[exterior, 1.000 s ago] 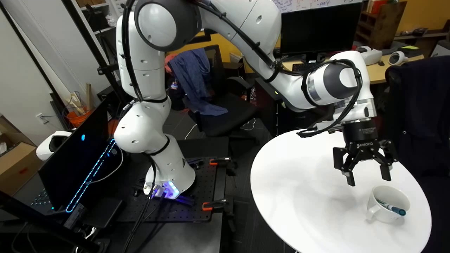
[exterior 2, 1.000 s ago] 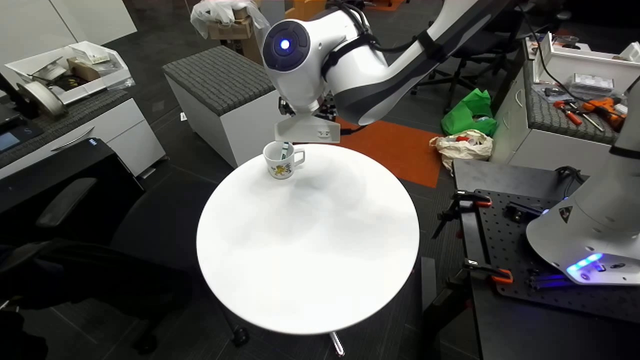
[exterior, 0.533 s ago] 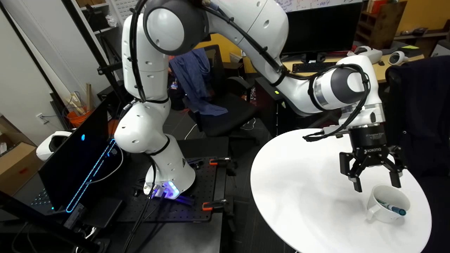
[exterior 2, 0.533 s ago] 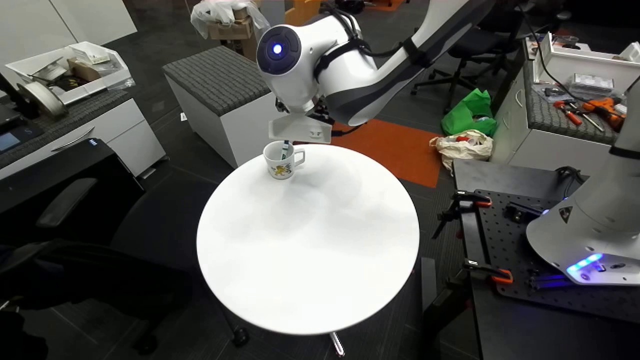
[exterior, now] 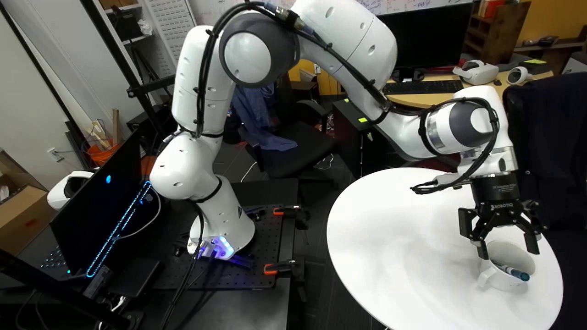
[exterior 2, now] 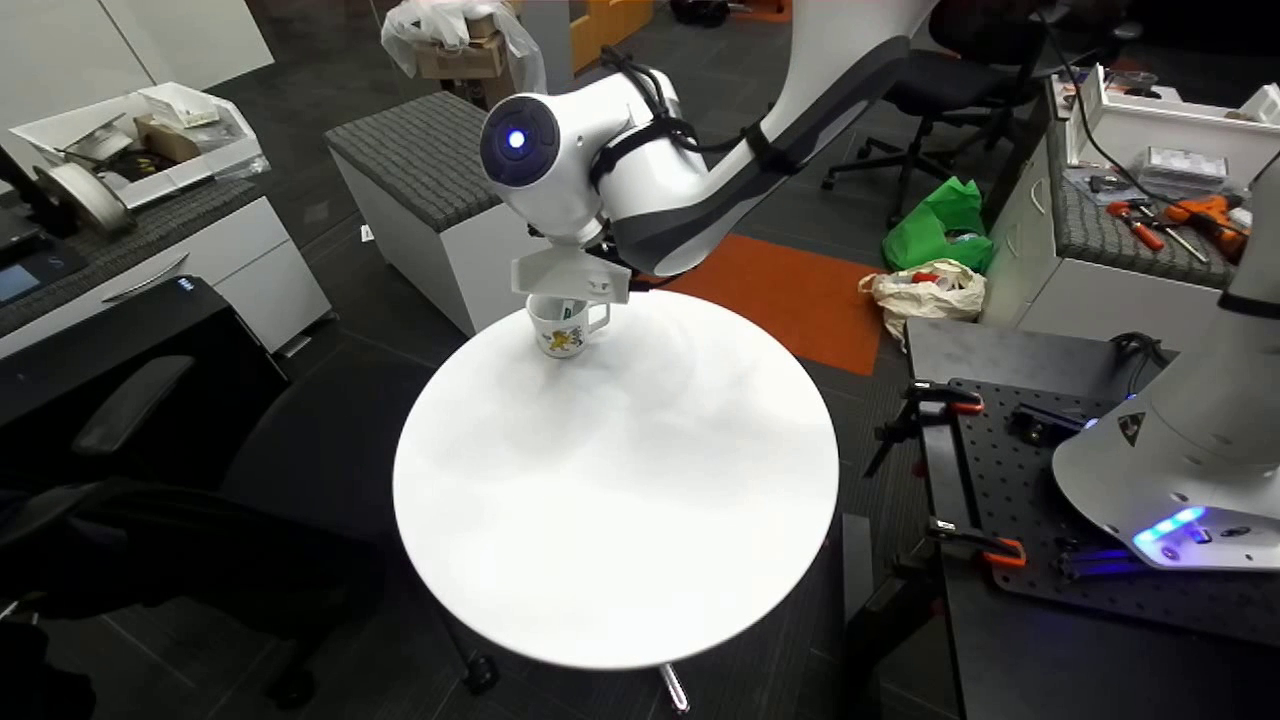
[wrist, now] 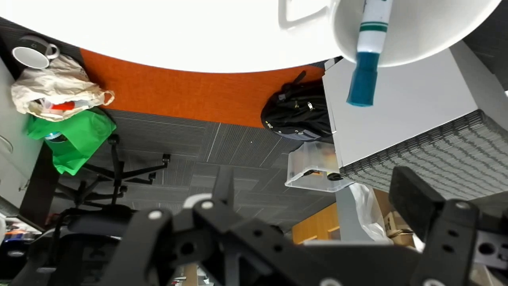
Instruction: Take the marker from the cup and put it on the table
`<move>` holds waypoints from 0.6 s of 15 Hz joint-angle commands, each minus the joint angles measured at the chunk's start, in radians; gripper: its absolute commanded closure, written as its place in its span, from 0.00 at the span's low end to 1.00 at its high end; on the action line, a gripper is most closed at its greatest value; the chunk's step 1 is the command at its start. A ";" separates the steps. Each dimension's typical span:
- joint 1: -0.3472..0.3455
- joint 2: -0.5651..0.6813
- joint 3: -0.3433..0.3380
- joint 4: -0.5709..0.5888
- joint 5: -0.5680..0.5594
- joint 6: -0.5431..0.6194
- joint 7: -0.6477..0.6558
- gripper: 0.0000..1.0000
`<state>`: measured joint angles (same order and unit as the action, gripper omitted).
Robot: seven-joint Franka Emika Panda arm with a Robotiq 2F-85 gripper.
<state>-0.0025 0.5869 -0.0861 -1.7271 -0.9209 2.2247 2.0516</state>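
Observation:
A white cup (exterior: pixel 497 281) stands upright near the edge of the round white table (exterior: pixel 399 238). It also shows in an exterior view (exterior 2: pixel 552 342) and in the wrist view (wrist: pixel 428 35). A white marker (wrist: pixel 373 37) with a teal cap leans inside it, its cap sticking out over the rim; it shows in both exterior views (exterior: pixel 516 273) (exterior 2: pixel 567 309). My gripper (exterior: pixel 507 249) is open and empty, its fingers above the cup. In the wrist view the open fingers (wrist: pixel 318 188) are apart from marker and cup. The fingers are hidden in an exterior view behind the wrist.
The cup's handle (wrist: pixel 303 20) points toward the table's middle. A low white cabinet with a grey cushion (exterior 2: pixel 440 160) stands just beyond the table's edge. A dark chair (exterior: pixel 541 151) stands by the table near the cup.
My gripper has moved down and across toward the cup and now hangs over it. The fingers have stayed open. The cup and marker have not moved.

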 commanded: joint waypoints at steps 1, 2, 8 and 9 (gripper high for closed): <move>0.027 0.079 -0.031 0.103 0.036 -0.048 0.005 0.00; 0.029 0.095 -0.035 0.121 0.042 -0.057 0.004 0.00; 0.034 0.174 -0.052 0.210 0.090 -0.104 -0.022 0.00; 0.036 0.187 -0.056 0.226 0.093 -0.107 -0.021 0.00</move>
<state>0.0100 0.7277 -0.1193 -1.5742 -0.8629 2.1679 2.0492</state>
